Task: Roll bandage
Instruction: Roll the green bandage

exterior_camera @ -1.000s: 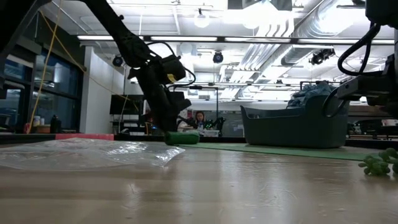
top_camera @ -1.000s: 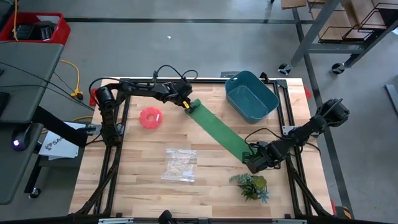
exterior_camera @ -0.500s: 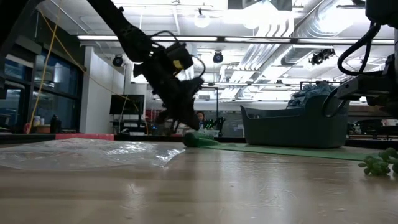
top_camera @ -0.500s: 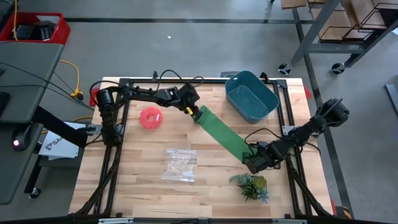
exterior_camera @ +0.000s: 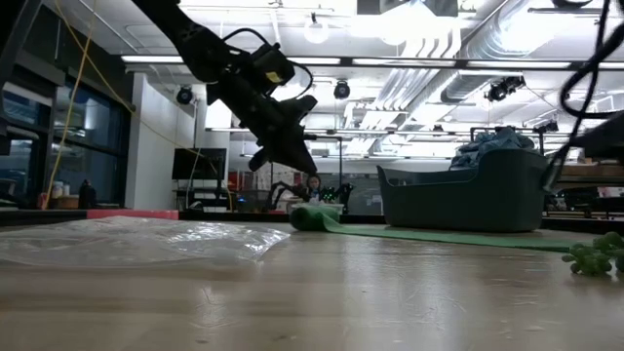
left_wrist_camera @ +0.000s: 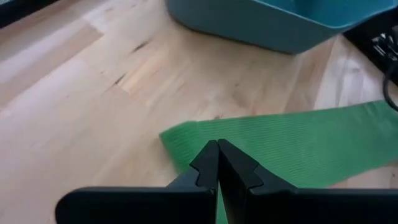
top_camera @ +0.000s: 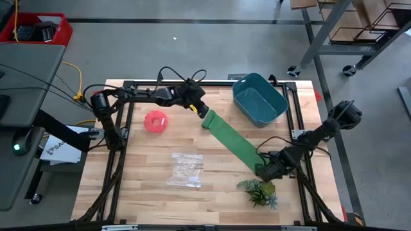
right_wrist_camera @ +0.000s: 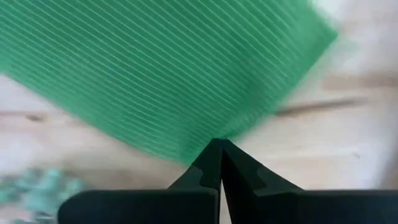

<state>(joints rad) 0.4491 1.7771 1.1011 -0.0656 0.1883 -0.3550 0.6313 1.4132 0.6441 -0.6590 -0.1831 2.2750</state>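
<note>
Green ribbed fabric, one bandage strip point(top_camera: 234, 141), lies diagonally on the wooden desk point(top_camera: 154, 163) beside one teal plastic tub point(top_camera: 259, 99), its rolled end farthest from the right hand point(top_camera: 265, 172). Both hands are shut: the right rests on the strip's near end, while the left hand point(top_camera: 198, 110), down at the roll a second ago, has lifted just above it.

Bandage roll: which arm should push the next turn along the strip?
Left, probably. The left gripper hangs just above the rolled end of the bandage, fingers shut. The right gripper sits low at the strip's near end beside the plant sprig, better kept there as an anchor.
</note>
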